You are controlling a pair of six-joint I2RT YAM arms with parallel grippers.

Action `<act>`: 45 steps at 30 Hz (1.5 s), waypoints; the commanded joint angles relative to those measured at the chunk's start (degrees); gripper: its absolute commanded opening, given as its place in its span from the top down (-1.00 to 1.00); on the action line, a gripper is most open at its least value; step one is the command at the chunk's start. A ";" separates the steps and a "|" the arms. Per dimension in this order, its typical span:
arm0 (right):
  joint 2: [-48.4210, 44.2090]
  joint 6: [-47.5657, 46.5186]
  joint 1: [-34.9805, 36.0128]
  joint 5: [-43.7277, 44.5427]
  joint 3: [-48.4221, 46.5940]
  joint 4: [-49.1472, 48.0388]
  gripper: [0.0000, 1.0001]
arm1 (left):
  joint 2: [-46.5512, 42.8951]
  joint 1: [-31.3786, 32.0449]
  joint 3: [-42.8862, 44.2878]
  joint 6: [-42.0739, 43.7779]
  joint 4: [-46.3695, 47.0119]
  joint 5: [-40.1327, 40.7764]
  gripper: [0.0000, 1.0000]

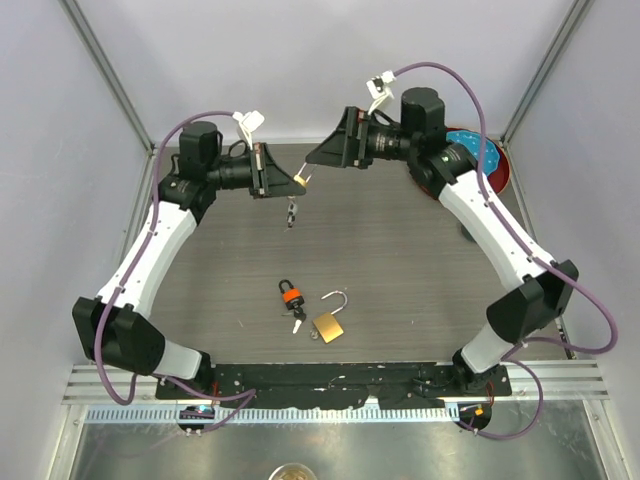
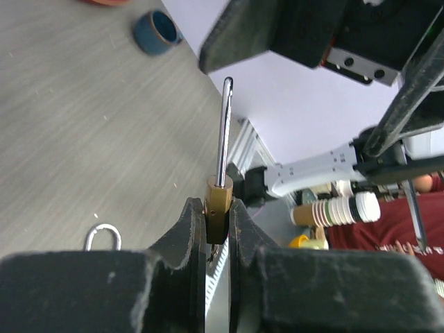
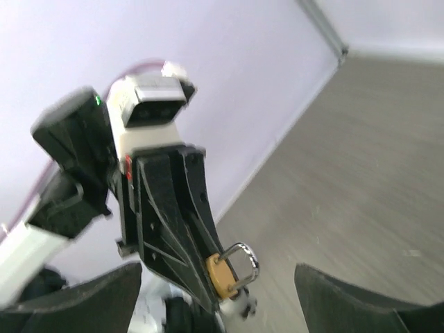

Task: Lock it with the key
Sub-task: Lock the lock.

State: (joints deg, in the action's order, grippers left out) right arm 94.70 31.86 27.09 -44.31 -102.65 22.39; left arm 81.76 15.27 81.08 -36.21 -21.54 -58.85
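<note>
Nearest the arm bases, a large brass padlock with its steel shackle swung open lies on the grey wood-grain worktop, just beside a black padlock with an orange collar. Farther back, raised above the worktop, the left tool is clenched on a small brass padlock, its shackle pointing toward the right tool, which stands released just beside it.
</note>
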 commanded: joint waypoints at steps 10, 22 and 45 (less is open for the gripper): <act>-4.88 27.65 -1.34 -1.56 13.19 -42.35 -0.71 | -7.84 0.11 -10.40 -26.37 39.55 10.85 1.00; 1.11 27.91 3.14 -1.13 6.85 -41.11 -0.07 | -9.34 0.03 -13.40 -29.01 42.90 11.39 1.00; 2.16 28.35 3.41 -0.77 5.01 -40.41 0.97 | -8.63 -0.67 -7.61 -19.43 31.13 8.05 0.17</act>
State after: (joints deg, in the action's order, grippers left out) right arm 97.58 60.36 30.30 -45.58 -93.38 -15.77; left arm 74.28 15.25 69.08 -61.69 14.04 -49.52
